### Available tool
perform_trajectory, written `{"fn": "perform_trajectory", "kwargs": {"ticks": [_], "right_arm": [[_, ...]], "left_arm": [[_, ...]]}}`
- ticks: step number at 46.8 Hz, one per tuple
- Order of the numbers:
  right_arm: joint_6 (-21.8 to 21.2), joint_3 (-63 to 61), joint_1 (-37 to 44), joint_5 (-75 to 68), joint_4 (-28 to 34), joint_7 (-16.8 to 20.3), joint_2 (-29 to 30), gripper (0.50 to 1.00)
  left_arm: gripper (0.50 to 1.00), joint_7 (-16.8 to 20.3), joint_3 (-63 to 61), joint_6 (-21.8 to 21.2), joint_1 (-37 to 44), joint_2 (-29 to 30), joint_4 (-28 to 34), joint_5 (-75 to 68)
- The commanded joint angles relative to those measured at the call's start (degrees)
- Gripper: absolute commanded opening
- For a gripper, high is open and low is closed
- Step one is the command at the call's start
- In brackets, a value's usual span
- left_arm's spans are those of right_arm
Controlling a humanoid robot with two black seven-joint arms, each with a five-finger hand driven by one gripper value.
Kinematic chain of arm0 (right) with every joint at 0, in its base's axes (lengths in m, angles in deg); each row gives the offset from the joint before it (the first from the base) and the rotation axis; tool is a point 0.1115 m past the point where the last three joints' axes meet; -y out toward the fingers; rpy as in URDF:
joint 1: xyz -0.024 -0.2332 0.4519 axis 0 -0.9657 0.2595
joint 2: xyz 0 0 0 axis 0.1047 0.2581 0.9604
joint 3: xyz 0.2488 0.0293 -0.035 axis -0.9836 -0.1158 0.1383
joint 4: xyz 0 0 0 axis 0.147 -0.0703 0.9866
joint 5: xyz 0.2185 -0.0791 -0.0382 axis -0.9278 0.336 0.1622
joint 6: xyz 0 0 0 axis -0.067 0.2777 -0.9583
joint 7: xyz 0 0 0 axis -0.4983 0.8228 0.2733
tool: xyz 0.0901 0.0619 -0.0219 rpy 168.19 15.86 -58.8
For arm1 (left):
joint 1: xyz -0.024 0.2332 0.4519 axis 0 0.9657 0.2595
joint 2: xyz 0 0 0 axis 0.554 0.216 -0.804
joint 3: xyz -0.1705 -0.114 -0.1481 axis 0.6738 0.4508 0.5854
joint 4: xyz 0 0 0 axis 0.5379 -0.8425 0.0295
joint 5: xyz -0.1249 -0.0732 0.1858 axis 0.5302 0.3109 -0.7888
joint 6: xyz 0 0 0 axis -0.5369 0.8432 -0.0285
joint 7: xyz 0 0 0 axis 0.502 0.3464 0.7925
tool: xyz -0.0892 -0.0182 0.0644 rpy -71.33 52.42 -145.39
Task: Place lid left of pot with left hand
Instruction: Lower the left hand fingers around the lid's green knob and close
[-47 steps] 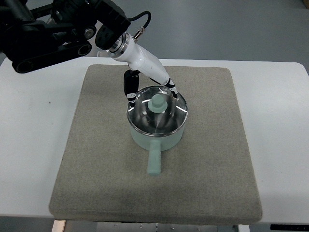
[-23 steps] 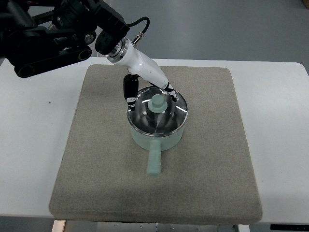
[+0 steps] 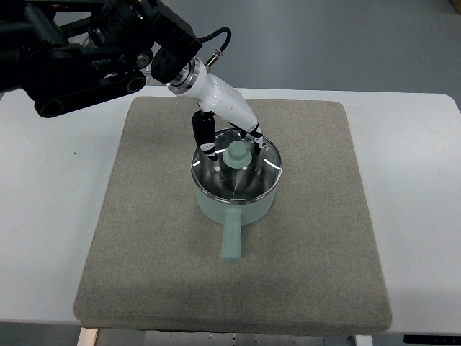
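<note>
Now the left hand hangs over the far rim of the glass lid, fingers spread either side of the mint knob, gripping nothing yet. Lid sits on the mint saucepan, mid-mat; bare mat waits on the left.

Bright, even overhead light with soft, faint shadows; white glare streaks the glass lid, and the dark arm's detail seems slightly murky.
</note>
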Motion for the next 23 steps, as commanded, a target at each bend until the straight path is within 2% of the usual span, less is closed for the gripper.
{"fn": "perform_trajectory", "kwargs": {"ticks": [1,7,9,11,14,15,18,20,21,22,23], "right_arm": [[0.0,0.0,0.0,0.0,0.0,0.0,0.0,0.921],[0.0,0.0,0.0,0.0,0.0,0.0,0.0,0.921],[0.0,0.0,0.0,0.0,0.0,0.0,0.0,0.921],[0.0,0.0,0.0,0.0,0.0,0.0,0.0,0.923],[0.0,0.0,0.0,0.0,0.0,0.0,0.0,0.921],[0.0,0.0,0.0,0.0,0.0,0.0,0.0,0.921],[0.0,0.0,0.0,0.0,0.0,0.0,0.0,0.921],[0.0,0.0,0.0,0.0,0.0,0.0,0.0,0.921],[0.0,0.0,0.0,0.0,0.0,0.0,0.0,0.921],[0.0,0.0,0.0,0.0,0.0,0.0,0.0,0.923],[0.0,0.0,0.0,0.0,0.0,0.0,0.0,0.921]], "left_arm": [[0.784,0.04,0.17,0.04,0.09,-0.1,-0.06,0.2],[0.776,0.04,0.17,0.04,0.09,-0.01,-0.06,0.2],[0.714,0.04,0.17,0.04,0.09,-0.1,-0.06,0.11],[0.692,0.04,0.17,0.04,0.0,-0.1,-0.06,0.02],[0.622,0.04,0.17,0.04,0.0,-0.1,-0.06,0.11],[0.615,0.04,0.17,0.04,0.0,-0.1,-0.06,0.11],[0.555,0.04,0.17,0.04,-0.08,-0.1,-0.06,0.11],[0.548,0.04,0.26,0.04,-0.08,-0.1,-0.15,0.11],[0.536,0.04,0.35,0.04,-0.08,-0.1,-0.24,0.11],[0.502,0.04,0.52,0.04,-0.08,-0.1,-0.24,0.2],[0.5,0.04,0.7,0.04,-0.17,-0.1,-0.24,0.11]]}}
